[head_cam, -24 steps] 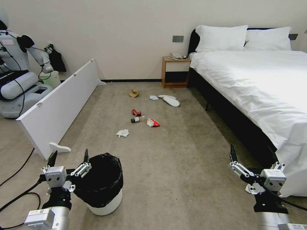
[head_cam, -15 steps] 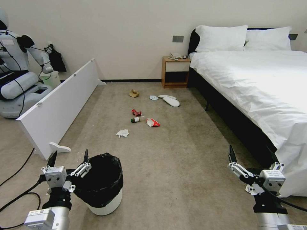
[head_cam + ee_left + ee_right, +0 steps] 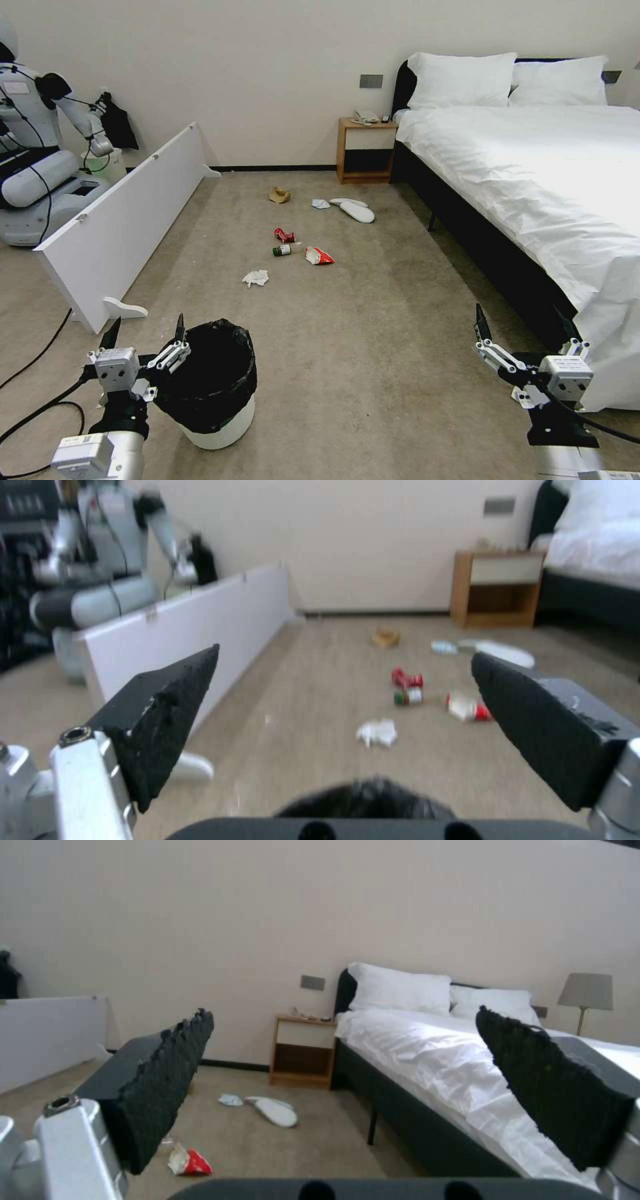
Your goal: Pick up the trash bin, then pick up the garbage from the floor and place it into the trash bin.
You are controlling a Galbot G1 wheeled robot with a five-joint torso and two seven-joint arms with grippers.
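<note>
The right gripper [image 3: 520, 325] is held spread beside the bed [image 3: 533, 173], while the left gripper [image 3: 145, 329], likewise spread and slightly lowered since before, is poised by the trash bin [image 3: 217, 383].

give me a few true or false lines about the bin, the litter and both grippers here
1. The left gripper is open beside the trash bin. True.
2. The bin hangs lifted off the floor. False: it stands on the carpet.
3. The right gripper holds a slipper. False: it is open and holds nothing; the slippers lie near the bed.
4. A crumpled tissue is the litter nearest the bin. True.
5. The red can is inside the bin. False: it lies on the floor.
</note>
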